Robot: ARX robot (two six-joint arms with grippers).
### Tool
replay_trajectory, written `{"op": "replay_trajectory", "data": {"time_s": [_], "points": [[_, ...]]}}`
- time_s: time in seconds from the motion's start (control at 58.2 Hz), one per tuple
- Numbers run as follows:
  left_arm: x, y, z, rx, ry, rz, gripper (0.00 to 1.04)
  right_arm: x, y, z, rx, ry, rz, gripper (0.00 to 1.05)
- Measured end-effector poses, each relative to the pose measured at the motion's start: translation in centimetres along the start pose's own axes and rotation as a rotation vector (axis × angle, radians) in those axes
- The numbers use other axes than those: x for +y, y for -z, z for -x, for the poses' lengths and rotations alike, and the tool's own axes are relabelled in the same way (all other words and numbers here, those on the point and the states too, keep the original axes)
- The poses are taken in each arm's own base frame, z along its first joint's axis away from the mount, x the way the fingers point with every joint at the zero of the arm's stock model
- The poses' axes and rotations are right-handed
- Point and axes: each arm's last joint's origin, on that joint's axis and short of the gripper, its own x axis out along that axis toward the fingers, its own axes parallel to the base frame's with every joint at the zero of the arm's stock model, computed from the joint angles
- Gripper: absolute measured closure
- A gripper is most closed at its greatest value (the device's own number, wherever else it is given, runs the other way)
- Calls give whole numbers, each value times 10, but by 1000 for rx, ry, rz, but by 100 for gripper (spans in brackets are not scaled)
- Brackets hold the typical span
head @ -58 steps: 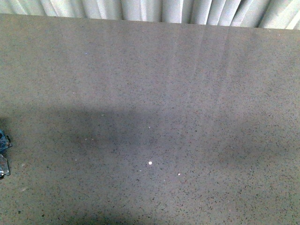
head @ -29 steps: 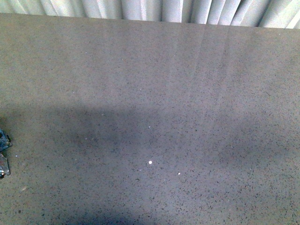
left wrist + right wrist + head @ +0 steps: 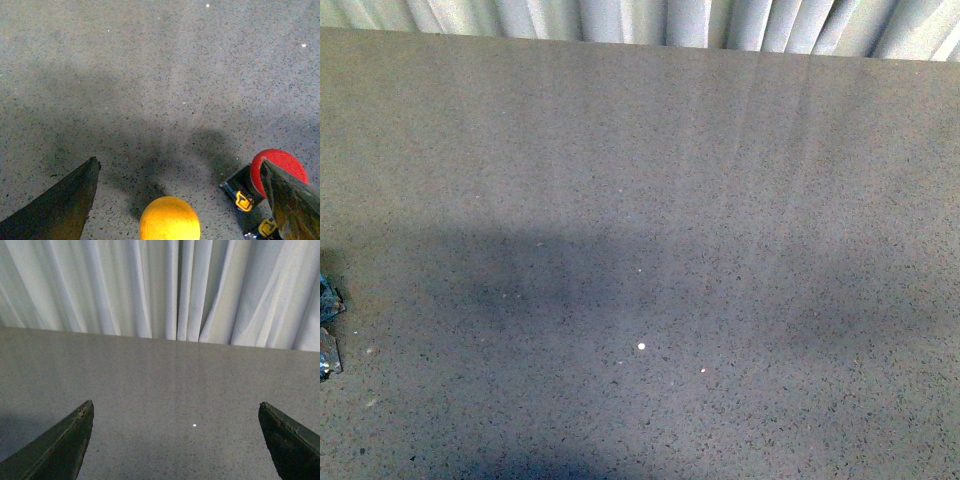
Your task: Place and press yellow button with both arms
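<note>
The yellow button (image 3: 170, 218) shows in the left wrist view only as its round yellow cap, standing on the grey table. It sits between the fingers of my left gripper (image 3: 180, 162), which is open and does not touch it. A red button (image 3: 281, 165) on a black base with yellow marks stands beside one left finger (image 3: 292, 205), which partly covers it. My right gripper (image 3: 175, 407) is open and empty above bare table, facing the curtain. The yellow button does not show in the front or right wrist views.
The grey speckled table (image 3: 650, 200) fills the front view, with white curtains (image 3: 650, 20) behind its far edge. Small bluish and metallic bits (image 3: 327, 330) show at the far left edge; I cannot tell what they are.
The bits at the left edge of the front view have slipped slightly further out of the picture. Nothing else has moved either.
</note>
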Motion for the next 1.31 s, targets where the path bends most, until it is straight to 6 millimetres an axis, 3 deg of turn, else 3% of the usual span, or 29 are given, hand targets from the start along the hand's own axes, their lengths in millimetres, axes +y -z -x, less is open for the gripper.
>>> {"op": "replay_trajectory", "data": {"time_s": [0.309, 1.048, 1.202, 1.305], "points": [[4, 19, -7, 55, -19, 15, 9, 0, 0, 0, 0, 0, 0, 9], [9, 41, -15, 117, -31, 24, 10, 0, 0, 0, 0, 0, 0, 9], [10, 41, -14, 114, -36, 22, 25, 0, 0, 0, 0, 0, 0, 9], [10, 41, -14, 107, -36, 20, 43, 0, 0, 0, 0, 0, 0, 9]]}}
